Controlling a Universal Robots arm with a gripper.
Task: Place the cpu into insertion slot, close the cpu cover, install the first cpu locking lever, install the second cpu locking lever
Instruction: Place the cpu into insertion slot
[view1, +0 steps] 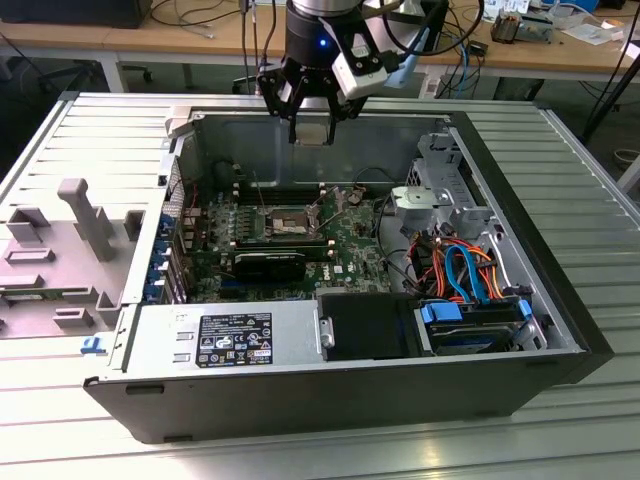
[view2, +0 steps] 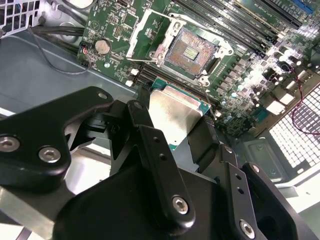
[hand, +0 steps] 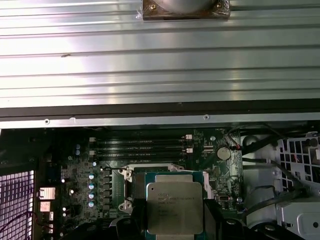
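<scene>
Clamped on the chip (view2: 172, 112) by two opposite edges, with the gripper (view2: 175, 118) closed snugly and the metal top showing in both wrist views. Hanging high over the open case (view1: 300, 400) in the exterior view, well above the board (view1: 350, 245) and well apart from the socket (view2: 192, 52).

Hold the chip flat and the clamp even; with such thin edges pinched, a tilt would probably send one corner down first.

Below: a bare socket with its contact field exposed, and a cover (view2: 135, 42) swung up to one side, leaving the opening free. Square up with the socket rim and match notches and corner mark, too small to make out here. Go straight down, no sliding over the contacts, no pressing, since those look easily bent. Mind the raised cover and, just beyond, the memory slots (view2: 235, 20).
</scene>
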